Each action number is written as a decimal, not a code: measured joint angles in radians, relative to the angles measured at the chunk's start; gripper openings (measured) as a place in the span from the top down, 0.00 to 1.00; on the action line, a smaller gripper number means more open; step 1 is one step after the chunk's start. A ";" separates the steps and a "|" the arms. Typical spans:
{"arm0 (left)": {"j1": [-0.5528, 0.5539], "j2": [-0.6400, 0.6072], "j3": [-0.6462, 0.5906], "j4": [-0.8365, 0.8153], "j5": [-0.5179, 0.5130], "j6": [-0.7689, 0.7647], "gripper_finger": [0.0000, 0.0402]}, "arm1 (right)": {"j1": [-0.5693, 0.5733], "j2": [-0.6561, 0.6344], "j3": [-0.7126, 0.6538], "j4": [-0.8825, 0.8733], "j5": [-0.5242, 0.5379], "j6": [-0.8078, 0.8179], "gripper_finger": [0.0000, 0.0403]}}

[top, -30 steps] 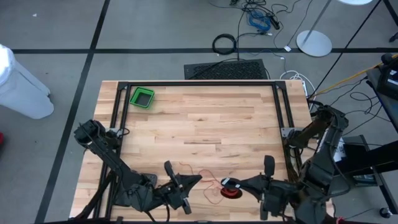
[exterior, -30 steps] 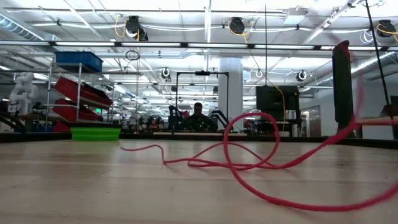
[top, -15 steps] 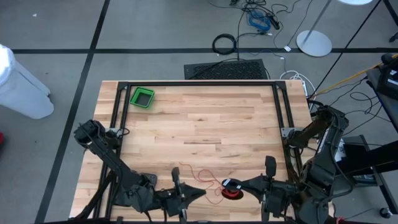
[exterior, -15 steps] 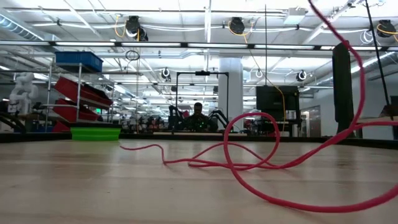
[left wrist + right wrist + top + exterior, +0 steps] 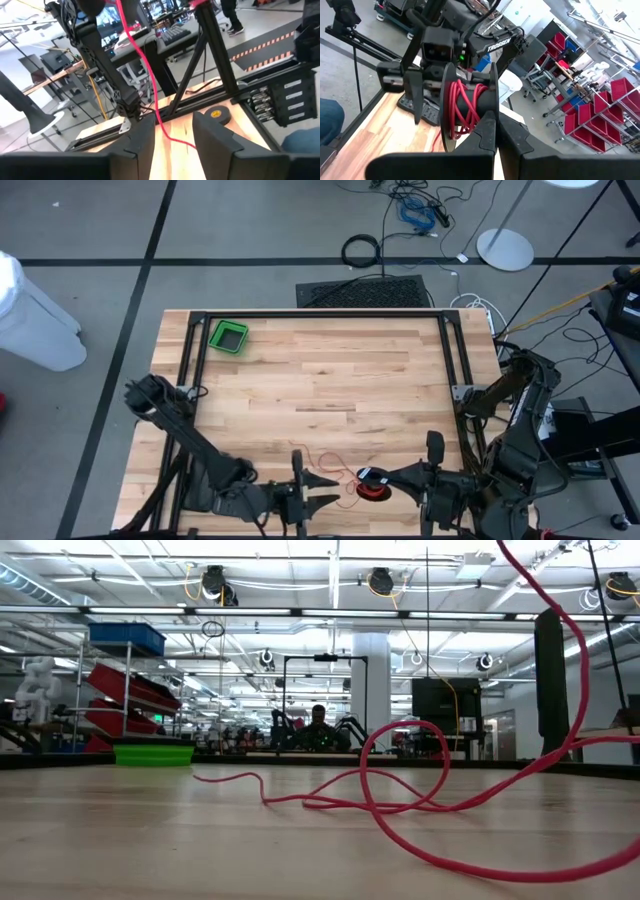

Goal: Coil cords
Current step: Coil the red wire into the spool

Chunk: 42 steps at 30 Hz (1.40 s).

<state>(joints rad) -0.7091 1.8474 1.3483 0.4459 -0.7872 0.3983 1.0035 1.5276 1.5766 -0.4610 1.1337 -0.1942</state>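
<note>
The cord is thin and red. Part of it is wound on a black spool (image 5: pixel 372 480) (image 5: pixel 465 107) near the table's near edge, and the rest lies in slack loops (image 5: pixel 312 460) (image 5: pixel 400 790) on the wood. My right gripper (image 5: pixel 386 477) is shut on the spool. My left gripper (image 5: pixel 332 488) stands open just left of the spool. In the left wrist view a strand of the cord (image 5: pixel 150 85) runs down from the spool between the fingers of my left gripper (image 5: pixel 170 127). I cannot tell whether the strand touches them. My right gripper pinches the rim of one spool flange (image 5: pixel 492 102) between its two fingers, coming about level from the table's right. The spool is lifted clear of the table and stands on edge, with the wound red cord beside the fingers.
A green bin (image 5: pixel 229 336) (image 5: pixel 153 753) stands at the far left corner. A black frame (image 5: pixel 320 313) runs along the table's far edge and down both sides. The middle of the table is bare wood.
My left gripper has gone along the near edge toward the spool, sunk a little, turned and opened, letting go of the cord. In the low view the strand at the right now climbs steeply out of the top. The loops on the table have stayed put.
</note>
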 joint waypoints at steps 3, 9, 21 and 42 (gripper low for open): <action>0.017 0.023 0.000 0.018 0.006 0.000 0.64 | 0.000 0.000 0.000 0.000 0.000 0.000 1.00; 0.050 0.058 0.000 0.136 -0.013 0.001 0.64 | 0.000 0.000 0.000 0.000 0.000 0.000 1.00; 0.070 0.106 0.000 0.179 -0.002 0.000 0.64 | 0.000 0.000 0.000 0.000 0.000 0.000 1.00; 0.081 0.108 0.000 0.198 0.058 -0.053 0.69 | 0.000 0.000 -0.001 0.000 -0.001 0.000 1.00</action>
<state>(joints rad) -0.6277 1.9556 1.3483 0.6437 -0.7288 0.3450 1.0035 1.5276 1.5757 -0.4606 1.1328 -0.1947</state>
